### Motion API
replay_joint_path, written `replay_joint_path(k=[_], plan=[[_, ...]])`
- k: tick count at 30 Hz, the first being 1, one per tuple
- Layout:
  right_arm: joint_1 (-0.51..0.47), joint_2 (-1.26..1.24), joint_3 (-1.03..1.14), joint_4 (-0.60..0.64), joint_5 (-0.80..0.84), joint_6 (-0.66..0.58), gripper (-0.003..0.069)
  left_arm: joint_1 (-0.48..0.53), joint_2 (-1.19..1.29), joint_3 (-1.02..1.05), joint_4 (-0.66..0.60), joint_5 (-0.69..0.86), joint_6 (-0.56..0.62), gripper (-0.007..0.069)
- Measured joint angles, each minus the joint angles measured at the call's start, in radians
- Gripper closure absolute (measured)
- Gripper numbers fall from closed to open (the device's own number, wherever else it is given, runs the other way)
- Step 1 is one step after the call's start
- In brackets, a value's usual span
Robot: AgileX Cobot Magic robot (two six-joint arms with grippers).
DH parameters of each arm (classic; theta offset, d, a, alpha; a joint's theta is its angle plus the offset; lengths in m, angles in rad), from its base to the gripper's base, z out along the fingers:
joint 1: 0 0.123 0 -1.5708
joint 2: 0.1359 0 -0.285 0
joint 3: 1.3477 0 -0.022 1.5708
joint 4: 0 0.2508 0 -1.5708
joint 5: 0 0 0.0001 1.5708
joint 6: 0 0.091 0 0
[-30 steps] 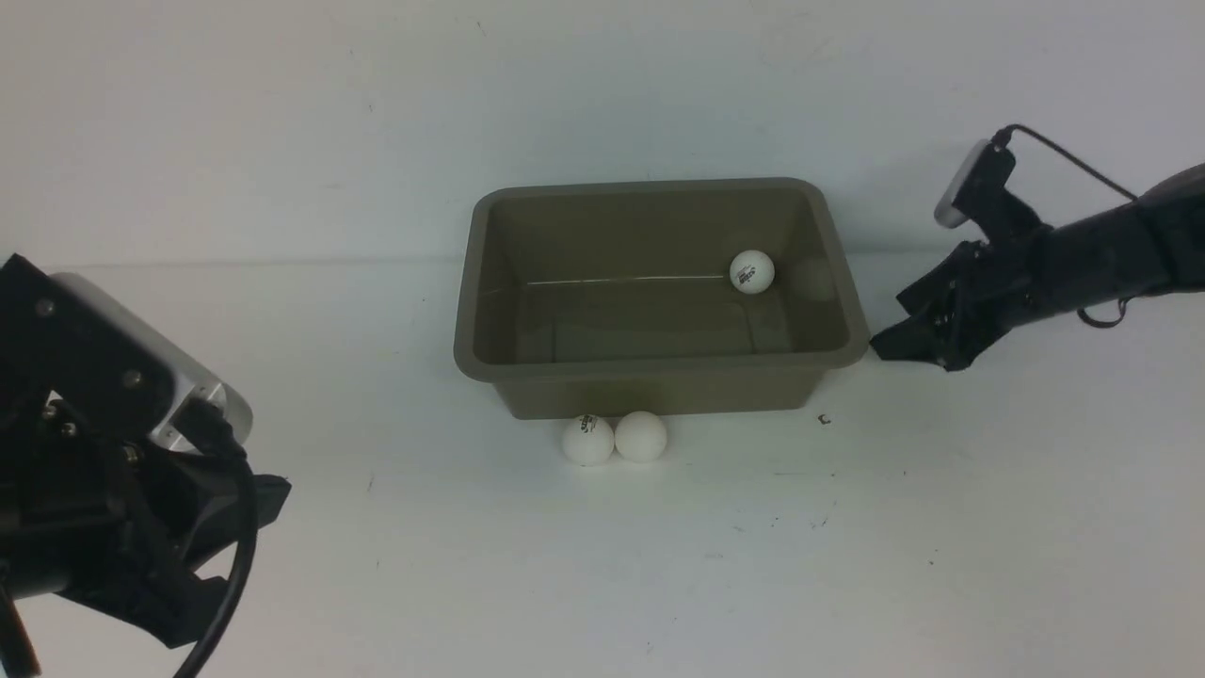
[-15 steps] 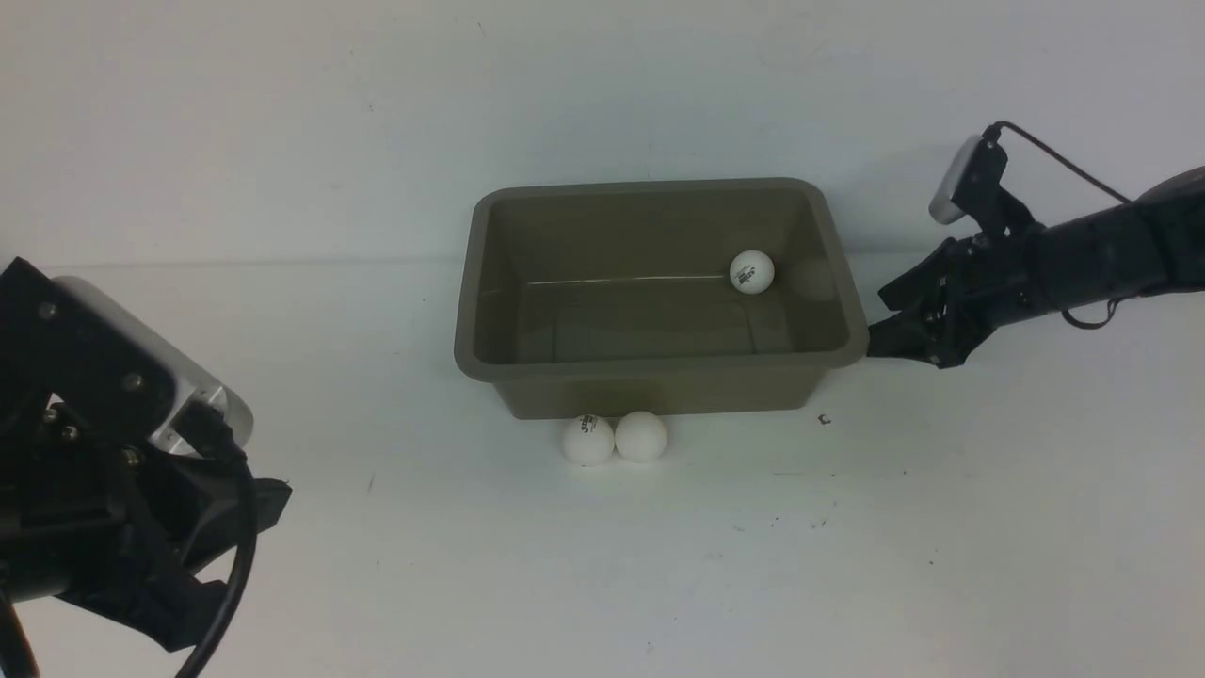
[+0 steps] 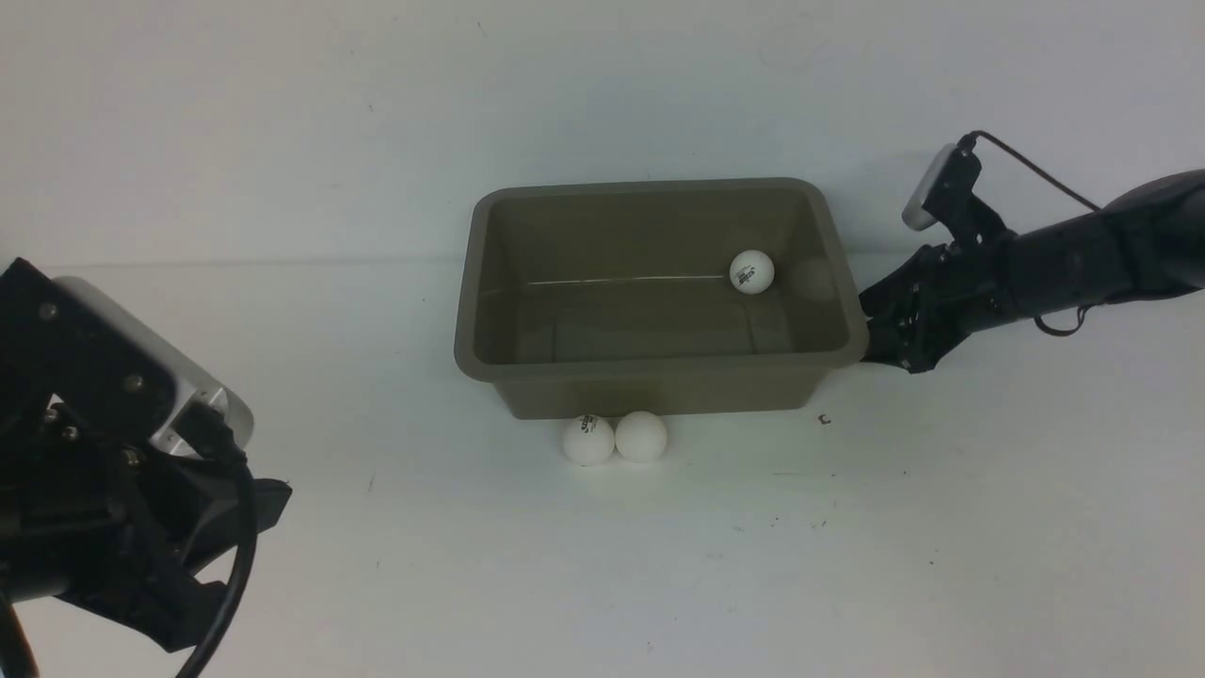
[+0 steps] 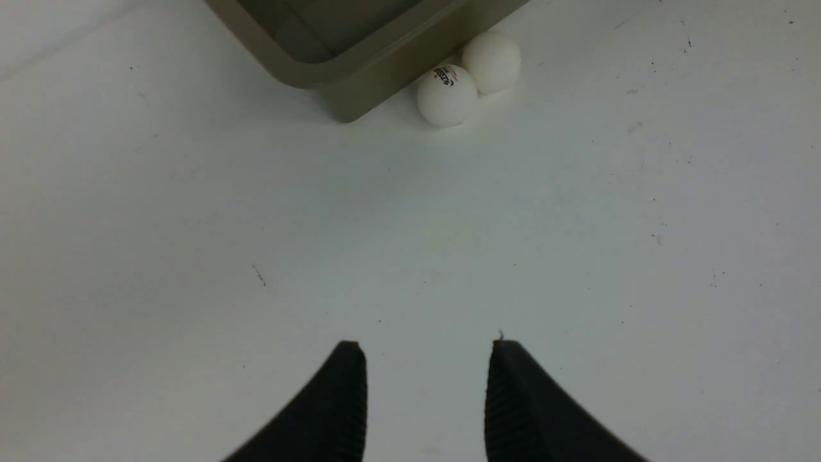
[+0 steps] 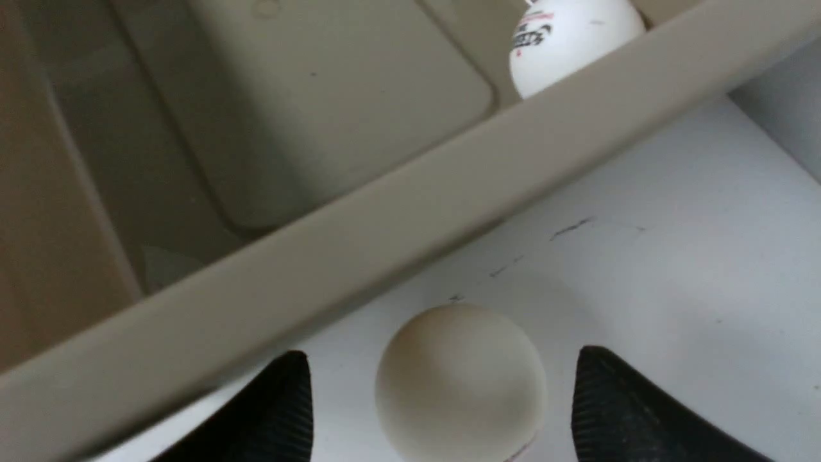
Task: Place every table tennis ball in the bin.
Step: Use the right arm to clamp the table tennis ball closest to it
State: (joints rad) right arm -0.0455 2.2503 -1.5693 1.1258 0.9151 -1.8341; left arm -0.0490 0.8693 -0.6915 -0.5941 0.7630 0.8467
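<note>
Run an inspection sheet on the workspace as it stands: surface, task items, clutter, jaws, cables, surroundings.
Surface: white table, small dark specks and scuffs.
Job's things: bin upright, mid-table; inside ball at its far right corner; logo ball and plain ball touching, on the table by the bin's near wall; fourth ball on the table outside the right wall.
Clutter: dark fleck; otherwise nothing seen.
Grippers: right gripper open, jaws either side of the fourth ball, gaps showing; left gripper jaws slightly apart, empty.
Cables: black cable at left wrist; thin cable at right wrist.
Surroundings: plain wall.
</note>
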Motion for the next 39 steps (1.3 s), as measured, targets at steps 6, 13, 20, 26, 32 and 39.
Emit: replay_joint_path(k=[6,13,20,26,32,39], plan=[[0.001,0.0,0.0,0.0,-0.007,-0.007,0.0168,0.0,0.0,0.0,0.0,0.0,0.0,0.0384],[0.001,0.008,0.0,0.008,-0.012,-0.016,0.0168,0.0,0.0,0.0,0.0,0.0,0.0,0.0384],[0.001,0.031,0.0,0.03,-0.031,-0.018,0.0168,0.0,0.0,0.0,0.0,0.0,-0.002,0.0384],[0.001,0.031,0.0,0.041,-0.055,-0.02,0.0174,0.0,0.0,0.0,-0.001,0.0,-0.002,0.0384],[0.001,0.032,0.0,0.053,-0.056,-0.02,0.0285,0.0,0.0,0.0,-0.001,0.0,-0.002,0.0384],[0.001,0.032,0.0,0.054,-0.06,-0.02,0.0348,0.0,0.0,0.0,-0.001,0.0,-0.002,0.0384]])
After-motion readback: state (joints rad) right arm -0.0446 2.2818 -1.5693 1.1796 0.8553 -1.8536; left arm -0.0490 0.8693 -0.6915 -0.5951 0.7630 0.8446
